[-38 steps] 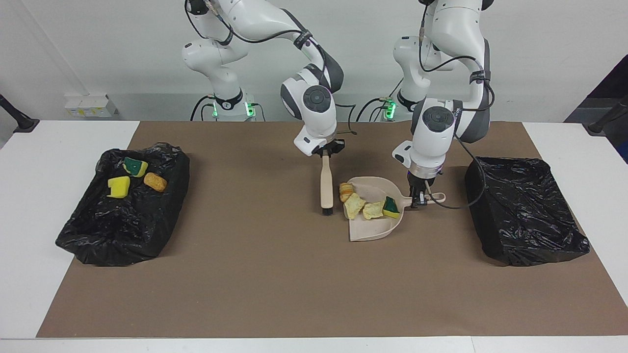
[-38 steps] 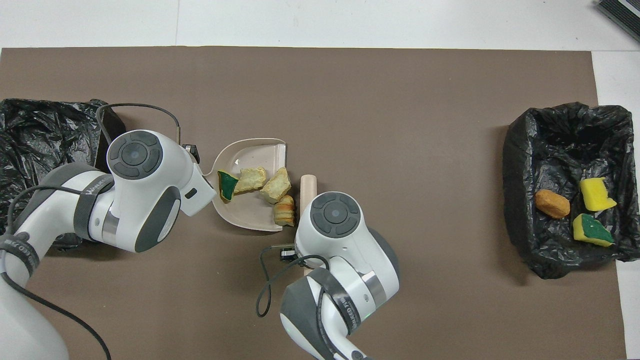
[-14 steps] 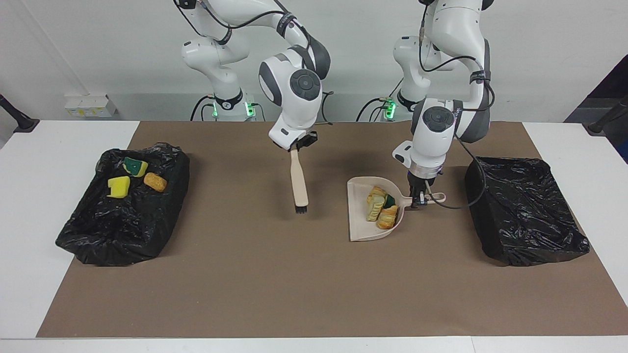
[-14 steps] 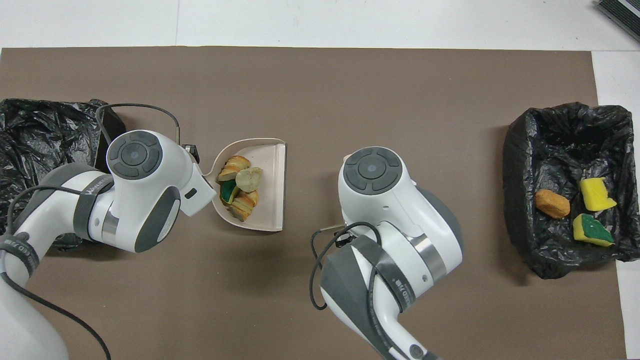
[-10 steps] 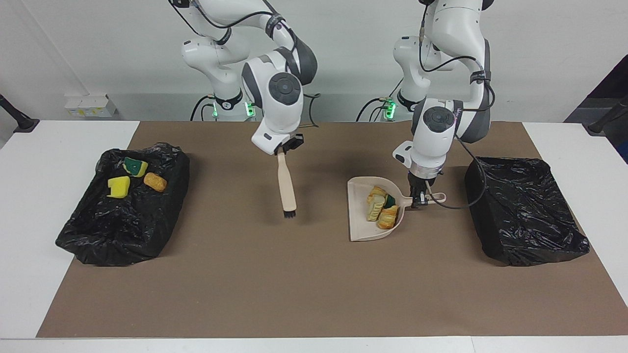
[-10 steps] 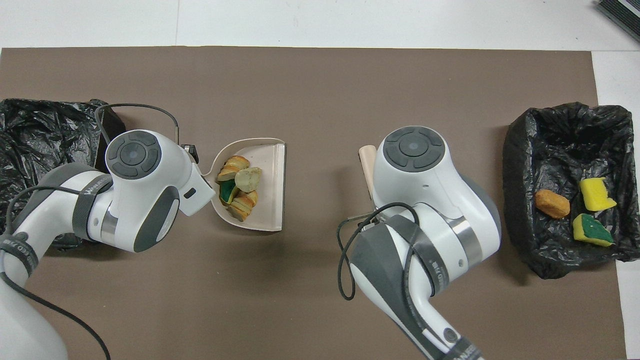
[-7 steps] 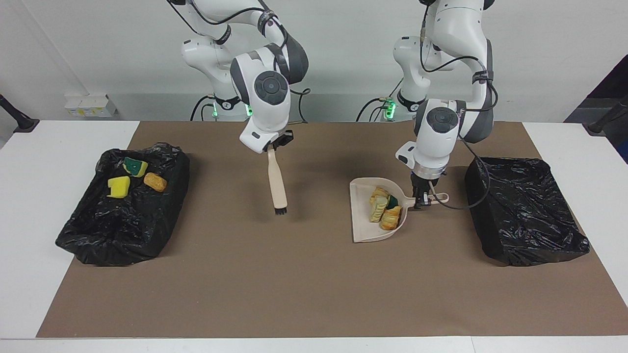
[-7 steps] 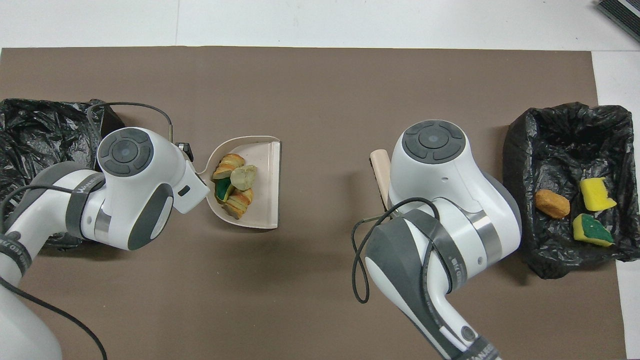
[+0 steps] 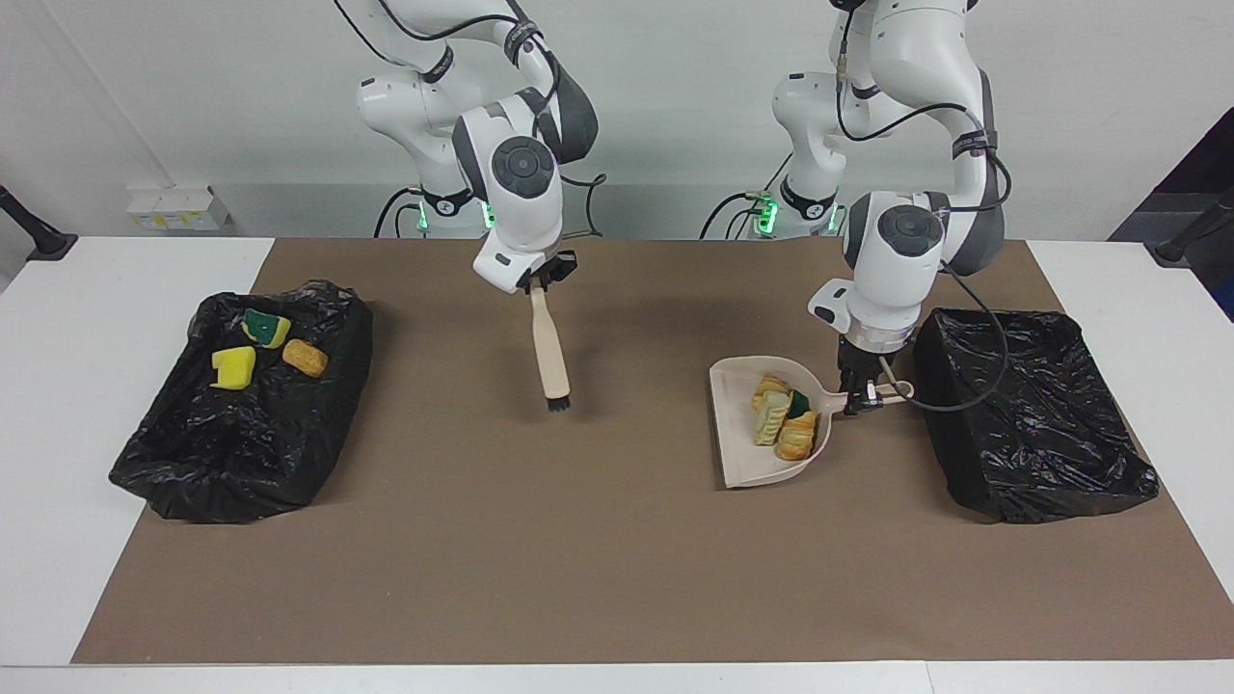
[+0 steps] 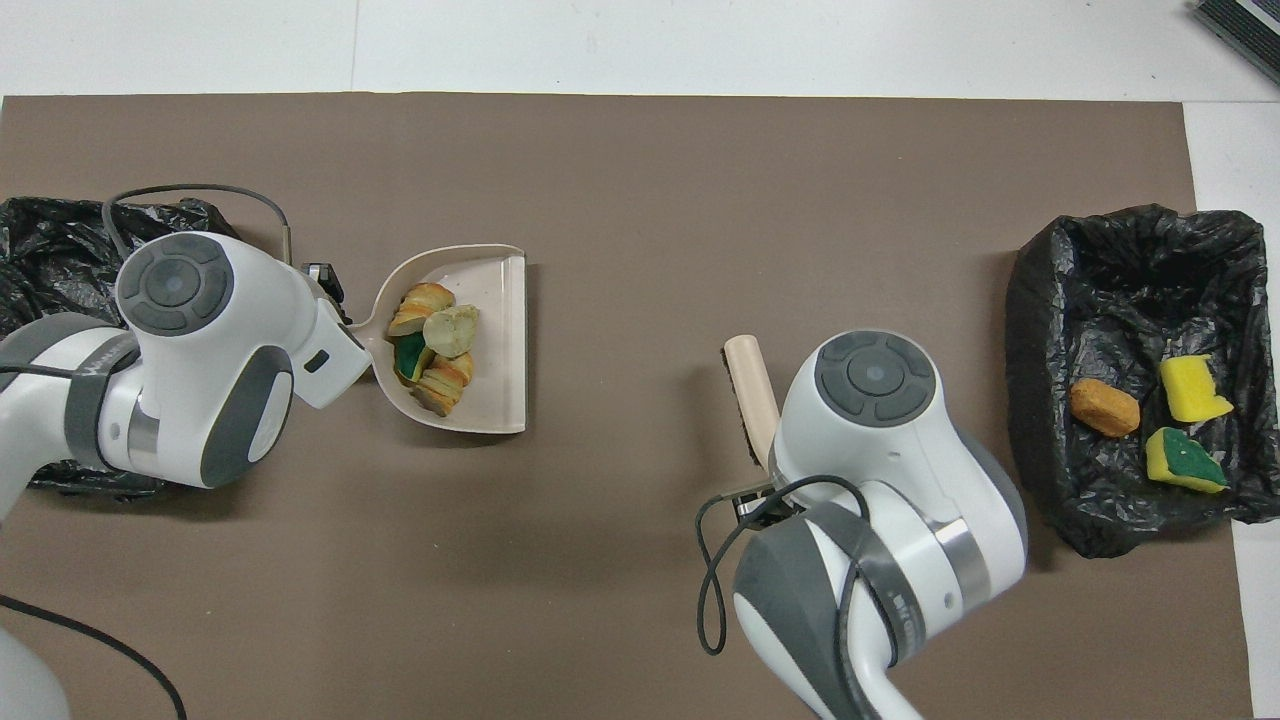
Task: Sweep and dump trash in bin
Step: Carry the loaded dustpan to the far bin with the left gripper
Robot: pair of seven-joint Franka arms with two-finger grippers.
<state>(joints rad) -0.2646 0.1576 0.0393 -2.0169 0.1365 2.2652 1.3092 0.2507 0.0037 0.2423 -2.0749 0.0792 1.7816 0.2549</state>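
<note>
Brush up, pan loaded.
My right jaws (image 9: 542, 282) clamp the brush (image 9: 550, 353) over the worktop (image 9: 617, 540); my left jaws (image 9: 855, 400) grip the dustpan (image 9: 737, 439) handle, trash (image 9: 786, 418) piled just beside them, bin (image 9: 1032, 414) close by.

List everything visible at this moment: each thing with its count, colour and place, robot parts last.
Dustpan: one, beige, held just above the mat beside the bin at the left arm's end.
Trash in the dustpan: about four chunks, beige, orange-brown, green.
Trash in the bin: three chunks, yellow, yellow-and-green, orange-brown.
Bins: two, black-lined; right arm's end, left arm's end.
Brush: one, beige, black bristles, hanging over the mat.
Mat: one, brown.
Left gripper: shut on the dustpan's handle.
Right gripper: shut on the brush.
</note>
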